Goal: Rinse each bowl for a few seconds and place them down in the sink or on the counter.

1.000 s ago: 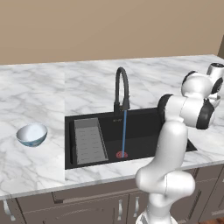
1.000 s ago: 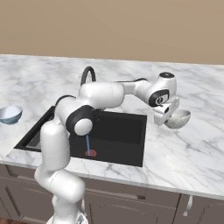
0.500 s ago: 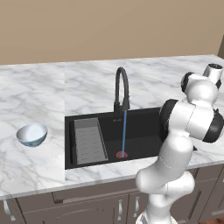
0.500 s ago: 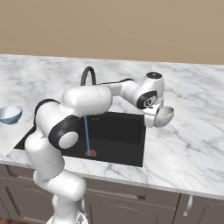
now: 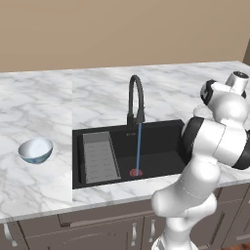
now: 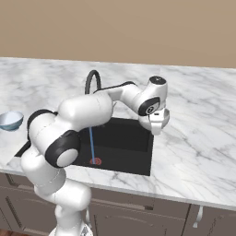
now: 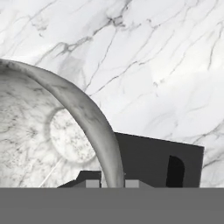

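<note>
My gripper [image 6: 156, 116] is shut on the rim of the speckled greyish-white bowl [image 6: 162, 121], which hangs tilted over the right edge of the black sink [image 6: 124, 138]. In the hand view the bowl's rim [image 7: 89, 118] runs down between the fingertips [image 7: 92, 183], its hollow opens to the left, and a corner of the sink [image 7: 153, 159] lies below. The pale blue bowl [image 5: 35, 150] [image 6: 10, 120] sits upright on the white marble counter [image 5: 44, 185] left of the sink [image 5: 161, 141], far from the gripper.
The black arched faucet [image 5: 135, 97] [image 6: 92, 79] runs a thin stream of water [image 5: 138, 149] [image 6: 92, 145] onto the red drain ring [image 5: 135, 172]. A grey ridged tray [image 5: 100, 157] lies in the sink's left part. The counter [image 6: 198, 138] stretches wide to the right.
The arm has swung left with the speckled bowl, from over the counter right of the sink to the sink's right edge. The blue bowl and the running water are unchanged.
</note>
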Controlling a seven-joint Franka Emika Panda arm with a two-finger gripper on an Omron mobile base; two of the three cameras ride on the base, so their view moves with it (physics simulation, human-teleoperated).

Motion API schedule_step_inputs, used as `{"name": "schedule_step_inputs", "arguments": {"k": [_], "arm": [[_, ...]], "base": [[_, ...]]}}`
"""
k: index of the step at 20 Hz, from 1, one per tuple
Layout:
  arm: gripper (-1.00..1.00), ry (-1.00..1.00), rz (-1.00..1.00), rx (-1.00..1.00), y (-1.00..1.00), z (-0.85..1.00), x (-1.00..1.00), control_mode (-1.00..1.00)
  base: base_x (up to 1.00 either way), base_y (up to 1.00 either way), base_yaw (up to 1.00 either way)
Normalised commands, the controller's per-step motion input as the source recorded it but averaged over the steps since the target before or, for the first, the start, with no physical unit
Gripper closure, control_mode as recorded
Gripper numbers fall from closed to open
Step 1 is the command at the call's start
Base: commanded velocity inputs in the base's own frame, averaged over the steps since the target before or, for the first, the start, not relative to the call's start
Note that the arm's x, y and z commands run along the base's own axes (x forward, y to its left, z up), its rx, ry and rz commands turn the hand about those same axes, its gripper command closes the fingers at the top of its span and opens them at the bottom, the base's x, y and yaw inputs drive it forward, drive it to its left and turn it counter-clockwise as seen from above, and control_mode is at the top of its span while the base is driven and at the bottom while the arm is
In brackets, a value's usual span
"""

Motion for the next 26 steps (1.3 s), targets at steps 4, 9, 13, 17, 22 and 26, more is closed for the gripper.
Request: {"name": "schedule_step_inputs", "arguments": {"k": [4, 9, 13, 17, 22, 26], "arm": [[1.00, 0.00, 0.35, 0.00, 0.19, 0.01, -0.05, -1.00], [1.00, 0.00, 0.29, -0.05, 0.18, 0.04, -0.01, -1.00], [1.00, 0.00, 0.23, -0.08, 0.25, 0.05, 0.00, -1.00], [1.00, 0.00, 0.21, -0.09, 0.34, 0.01, 0.00, -1.00], [1.00, 0.00, 0.19, -0.07, 0.36, 0.00, 0.00, -1.00], [1.00, 0.00, 0.14, 0.02, 0.27, -0.05, 0.01, -1.00]], "base": [[0.00, 0.00, 0.00], [0.00, 0.00, 0.00], [0.00, 0.00, 0.00], [0.00, 0.00, 0.00], [0.00, 0.00, 0.00], [0.00, 0.00, 0.00]]}}
